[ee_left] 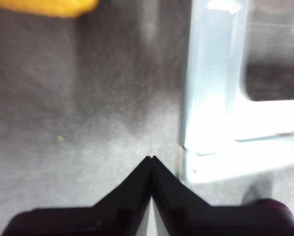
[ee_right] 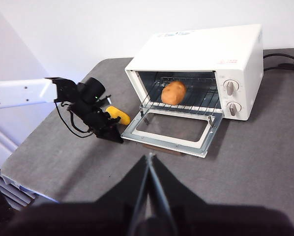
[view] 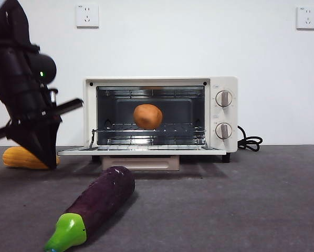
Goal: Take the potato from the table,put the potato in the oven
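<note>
Left pincer [view: 48, 163], jaws pressed together and empty, hangs low over the tabletop [view: 241, 199], corn [view: 21, 157] just behind it. To its right the oven [view: 159, 116] stands open, potato [view: 147, 116] resting on its rack: placing looks done, and only the door seems left to close. Right pincer [ee_right: 149, 158], also closed and empty, waits well back.

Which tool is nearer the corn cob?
Left. The left tool sits shut right beside the corn cob, by the oven door's corner. The right tool, also shut, hangs well back.
</note>
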`<state>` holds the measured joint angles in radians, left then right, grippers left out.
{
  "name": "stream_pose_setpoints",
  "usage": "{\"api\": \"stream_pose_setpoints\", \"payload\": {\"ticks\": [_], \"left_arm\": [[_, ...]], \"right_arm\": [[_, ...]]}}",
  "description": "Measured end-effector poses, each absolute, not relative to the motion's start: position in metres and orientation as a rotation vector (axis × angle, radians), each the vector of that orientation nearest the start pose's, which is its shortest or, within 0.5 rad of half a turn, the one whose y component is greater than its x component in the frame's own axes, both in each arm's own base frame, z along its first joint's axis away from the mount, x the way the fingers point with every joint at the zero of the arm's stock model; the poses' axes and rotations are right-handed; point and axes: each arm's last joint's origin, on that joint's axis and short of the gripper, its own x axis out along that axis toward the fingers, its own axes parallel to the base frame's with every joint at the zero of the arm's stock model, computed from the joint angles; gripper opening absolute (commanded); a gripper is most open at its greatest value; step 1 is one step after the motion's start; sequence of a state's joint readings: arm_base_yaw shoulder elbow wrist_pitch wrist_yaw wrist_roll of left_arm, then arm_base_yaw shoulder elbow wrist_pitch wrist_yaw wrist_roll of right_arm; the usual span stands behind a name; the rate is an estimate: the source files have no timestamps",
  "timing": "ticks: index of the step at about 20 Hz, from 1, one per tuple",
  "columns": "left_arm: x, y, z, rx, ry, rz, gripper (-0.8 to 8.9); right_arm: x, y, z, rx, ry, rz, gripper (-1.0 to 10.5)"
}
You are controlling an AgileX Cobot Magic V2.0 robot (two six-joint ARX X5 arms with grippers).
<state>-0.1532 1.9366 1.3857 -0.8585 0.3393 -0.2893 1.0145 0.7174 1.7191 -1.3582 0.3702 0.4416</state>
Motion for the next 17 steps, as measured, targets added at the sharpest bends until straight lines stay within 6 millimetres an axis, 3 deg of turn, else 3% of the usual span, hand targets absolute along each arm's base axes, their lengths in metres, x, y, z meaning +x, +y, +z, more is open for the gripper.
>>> {"api": "stream_pose_setpoints", "payload": {"ticks": [4, 17], "left_arm": [[0.367, -0.067, 0.162, -0.409, 1.521, -0.171, -0.07], [0.372, -0.065, 0.164, -0.521, 1.492, -0.198, -0.07]], "right_arm": [[0.004, -0.013, 0.483, 0.192, 0.412, 0.560, -0.1], [0.004, -0.013, 0.483, 0.192, 0.412, 0.560, -0.1]]}}
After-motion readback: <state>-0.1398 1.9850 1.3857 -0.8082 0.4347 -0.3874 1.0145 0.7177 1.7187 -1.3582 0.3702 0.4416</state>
